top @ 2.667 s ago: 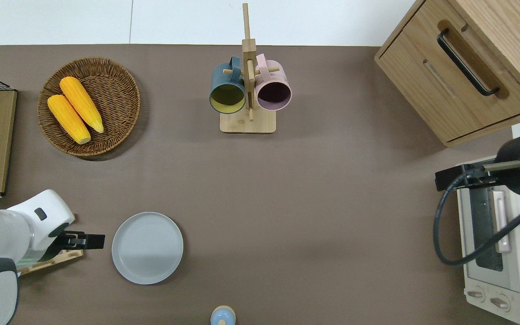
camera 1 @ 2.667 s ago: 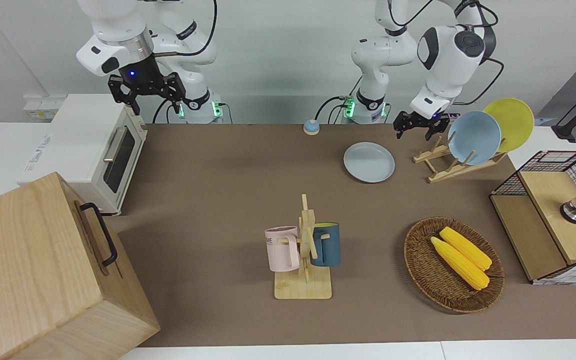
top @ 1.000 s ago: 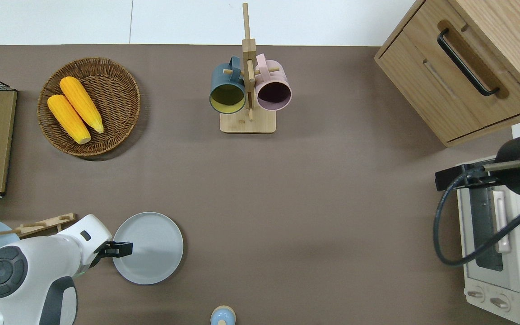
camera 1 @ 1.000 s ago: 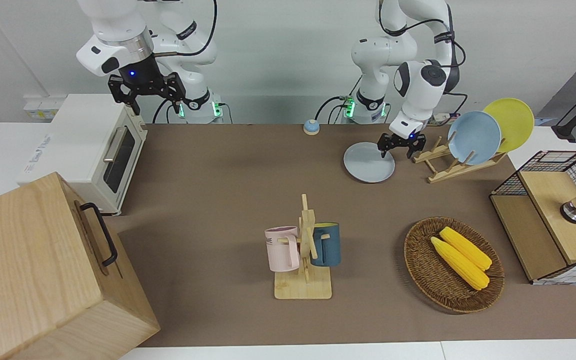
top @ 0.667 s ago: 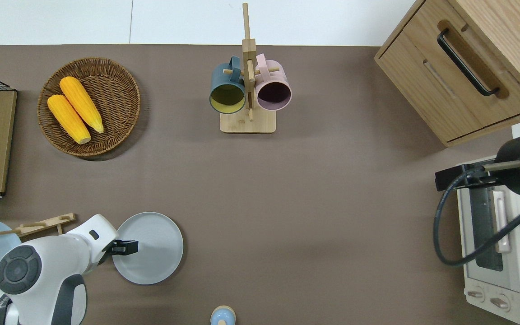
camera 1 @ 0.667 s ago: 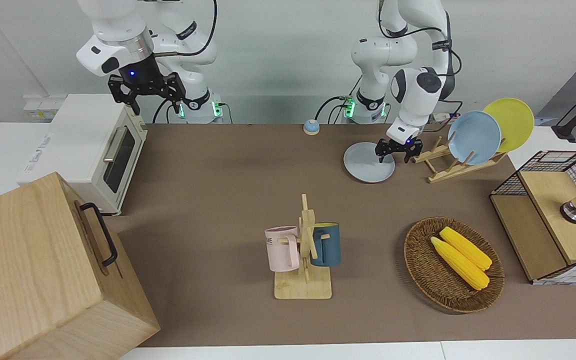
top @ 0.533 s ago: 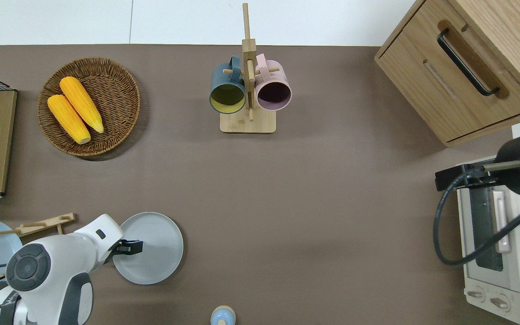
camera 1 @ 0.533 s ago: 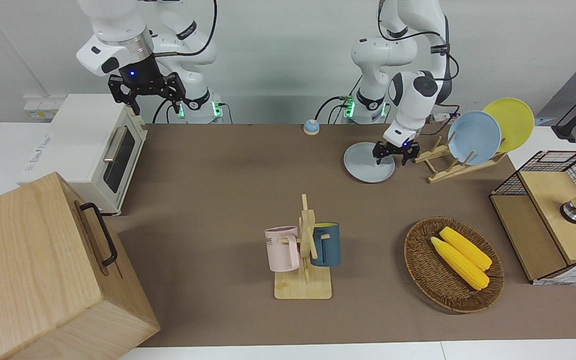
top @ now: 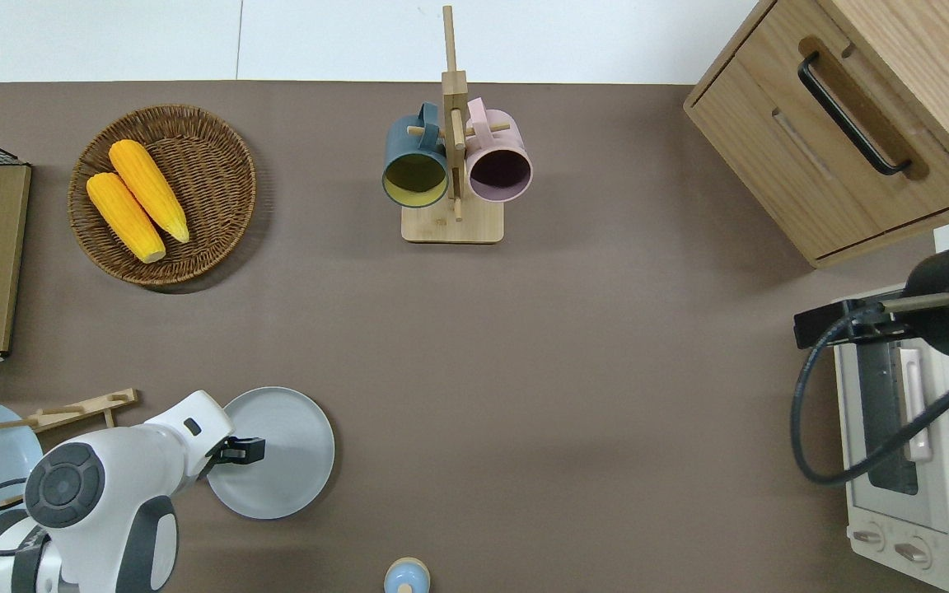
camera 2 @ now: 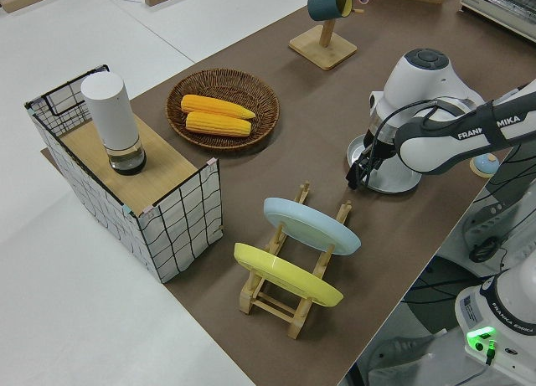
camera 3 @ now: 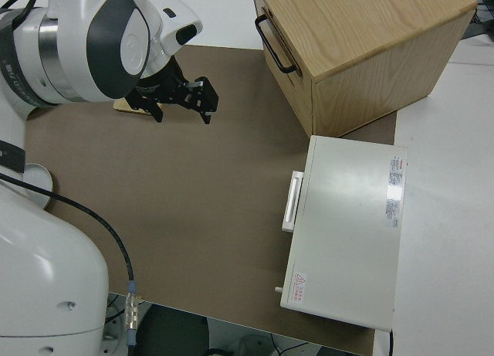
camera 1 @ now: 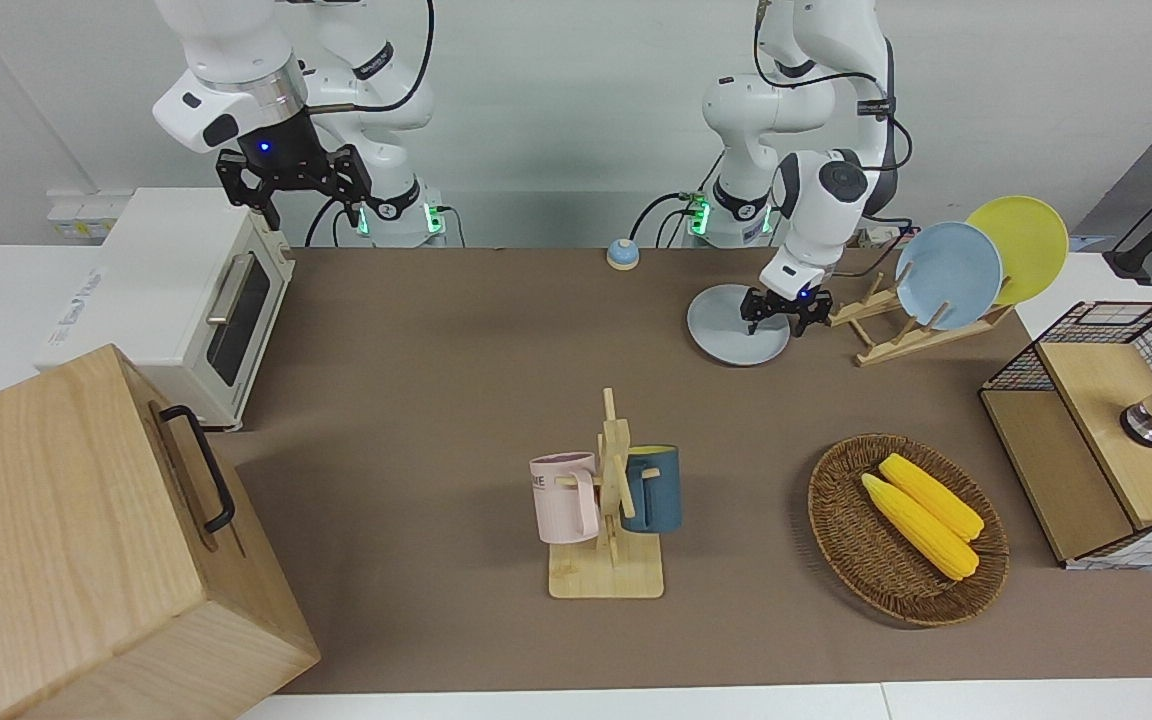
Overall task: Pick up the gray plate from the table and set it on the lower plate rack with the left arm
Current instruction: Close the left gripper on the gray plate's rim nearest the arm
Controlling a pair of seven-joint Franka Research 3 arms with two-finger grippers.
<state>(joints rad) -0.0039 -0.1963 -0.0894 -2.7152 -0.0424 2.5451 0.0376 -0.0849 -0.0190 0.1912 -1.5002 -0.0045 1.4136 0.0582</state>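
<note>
The gray plate (camera 1: 731,338) lies flat on the brown mat, close to the robots; it also shows in the overhead view (top: 289,461) and the left side view (camera 2: 395,182). My left gripper (camera 1: 784,316) is open and low over the plate's rim on the side toward the plate rack (camera 1: 851,312); it also shows from overhead (top: 244,450). The light-wood rack (top: 63,409) stands beside the plate toward the left arm's end of the table and holds a light blue plate (camera 1: 948,275) and a yellow plate (camera 1: 1021,245) in its higher slots. My right arm is parked, its gripper (camera 1: 308,208) open.
A mug stand (camera 1: 611,500) with a pink and a blue mug stands mid-table. A wicker basket (camera 1: 836,520) holds two corn cobs. A wire basket (camera 1: 1101,330), a toaster oven (camera 1: 166,300), a wooden drawer box (camera 1: 86,540) and a small blue bell (camera 1: 622,254) line the edges.
My left gripper has moved from above the rack's low end down to the gray plate's rim and slid a little farther over the plate. The plate and right arm have not moved.
</note>
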